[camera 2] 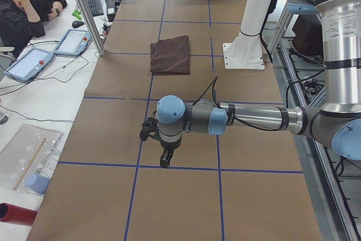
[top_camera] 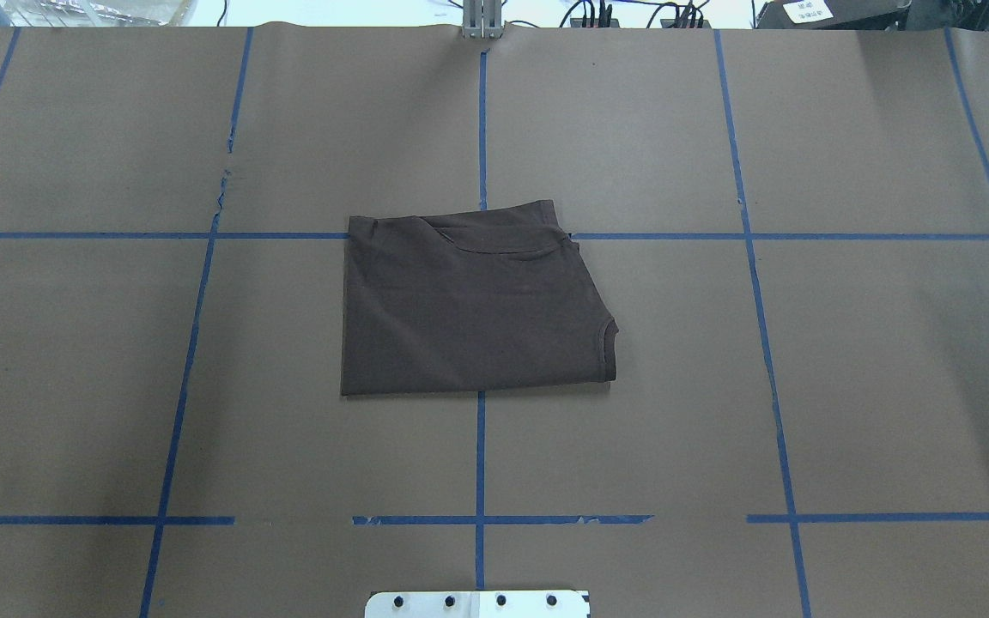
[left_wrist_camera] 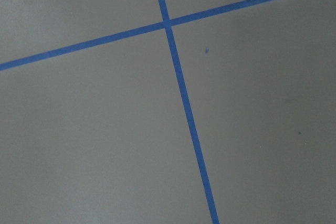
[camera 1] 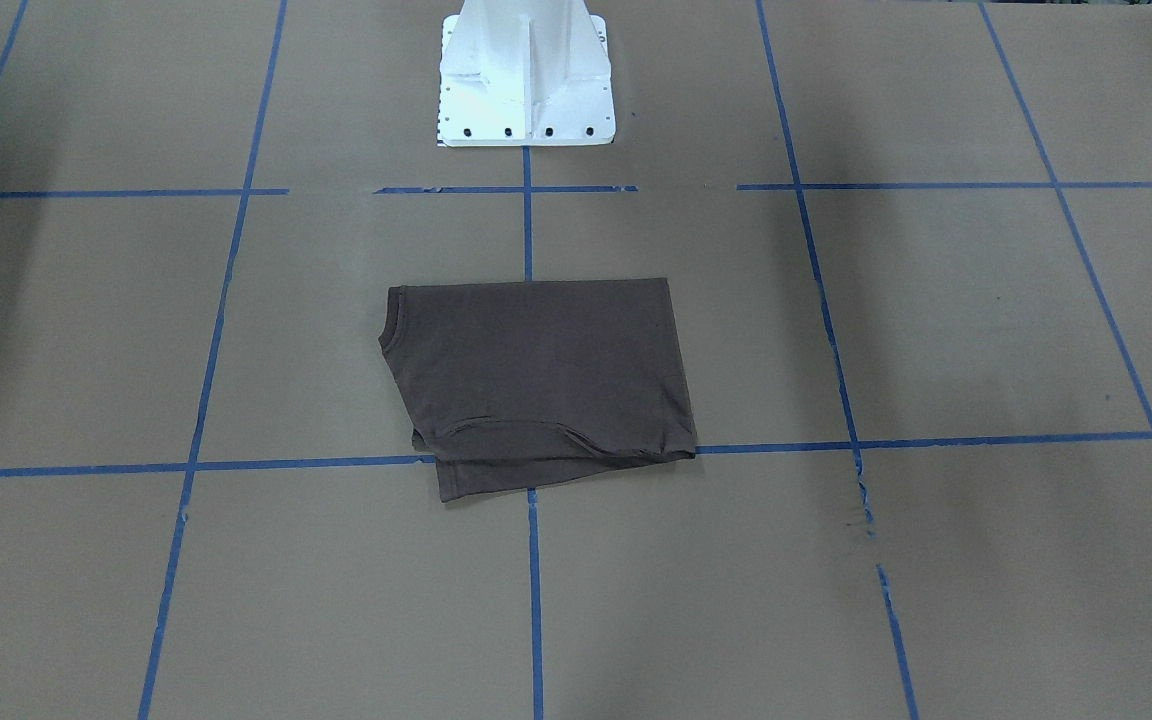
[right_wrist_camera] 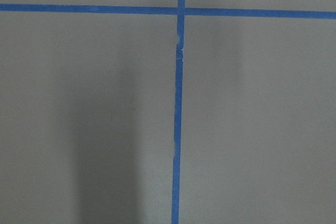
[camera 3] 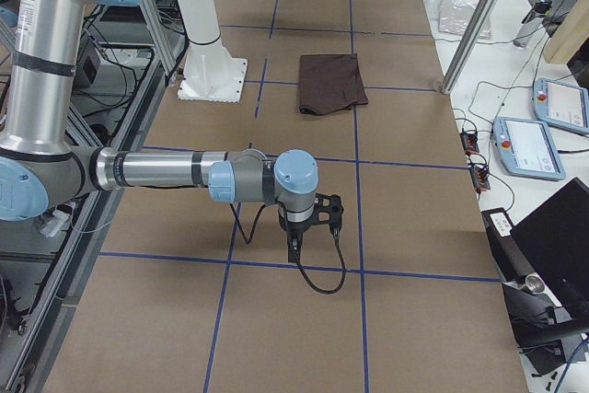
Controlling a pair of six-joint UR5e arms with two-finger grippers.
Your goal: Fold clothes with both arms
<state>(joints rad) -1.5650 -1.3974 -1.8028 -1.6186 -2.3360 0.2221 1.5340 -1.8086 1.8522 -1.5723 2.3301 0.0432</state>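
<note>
Lying flat: folded brown T-shirt (top_camera: 470, 302)

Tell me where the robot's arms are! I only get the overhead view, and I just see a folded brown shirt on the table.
Observer: The left arm reaches over the table's left end, left end effector pointing down, far from the T-shirt.
Operator: And the other one?
Observer: The right arm mirrors it at the opposite end, right end effector pointing down too.
Operator: Holding anything?
Observer: Both wrist cameras show only blue tape lines on the table, no cloth; open or shut, I cannot tell.
</note>
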